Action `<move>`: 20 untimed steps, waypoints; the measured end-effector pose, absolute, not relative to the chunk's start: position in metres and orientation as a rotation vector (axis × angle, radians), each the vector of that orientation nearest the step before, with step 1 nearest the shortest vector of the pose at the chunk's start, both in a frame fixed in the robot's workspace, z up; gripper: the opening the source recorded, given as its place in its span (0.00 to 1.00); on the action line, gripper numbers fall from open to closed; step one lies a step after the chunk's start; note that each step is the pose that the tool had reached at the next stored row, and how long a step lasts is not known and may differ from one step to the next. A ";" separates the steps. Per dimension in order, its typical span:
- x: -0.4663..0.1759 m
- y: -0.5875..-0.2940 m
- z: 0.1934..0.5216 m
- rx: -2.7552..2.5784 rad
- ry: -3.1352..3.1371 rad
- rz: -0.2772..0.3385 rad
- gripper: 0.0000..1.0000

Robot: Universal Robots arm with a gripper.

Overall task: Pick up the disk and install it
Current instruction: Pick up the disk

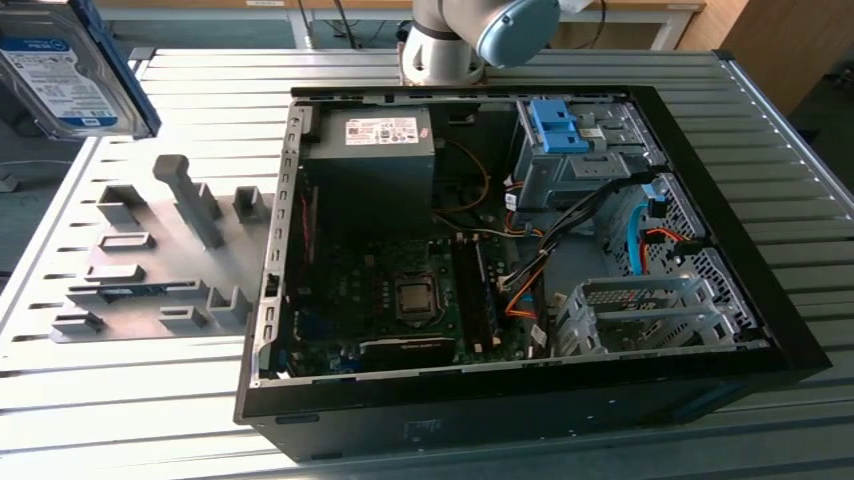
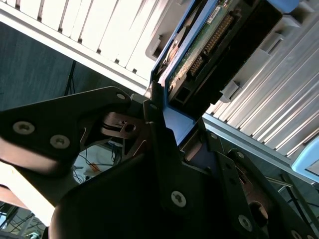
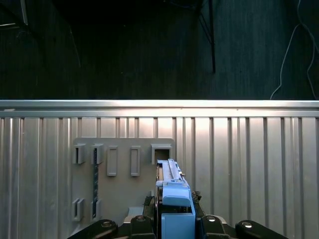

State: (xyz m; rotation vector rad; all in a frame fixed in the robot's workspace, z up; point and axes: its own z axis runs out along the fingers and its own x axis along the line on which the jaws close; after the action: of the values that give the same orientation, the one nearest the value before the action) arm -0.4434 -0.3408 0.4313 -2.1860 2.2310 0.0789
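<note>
The disk [image 1: 67, 70] hangs high at the exterior view's far left, over the grey fixture plate [image 1: 134, 270], with the gripper [image 2: 174, 119] closed tight on the end of its blue carrier frame. I judge it stiff, rather heavy and sensitive to shocks, so the plastic frame is the safe hold. At the right lies the open computer case [image 1: 787, 330], where loose cables [image 1: 527, 280] cross beside the drive cages
</note>
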 end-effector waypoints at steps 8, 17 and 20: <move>-0.443 -0.341 0.438 -2.186 2.231 0.079 0.36; -0.443 -0.341 0.445 -2.186 2.231 0.079 0.36; -0.443 -0.341 0.448 -2.186 2.231 0.079 0.36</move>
State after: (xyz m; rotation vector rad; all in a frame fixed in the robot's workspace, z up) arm -0.4434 -0.3408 0.4480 -2.1861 2.2311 0.0789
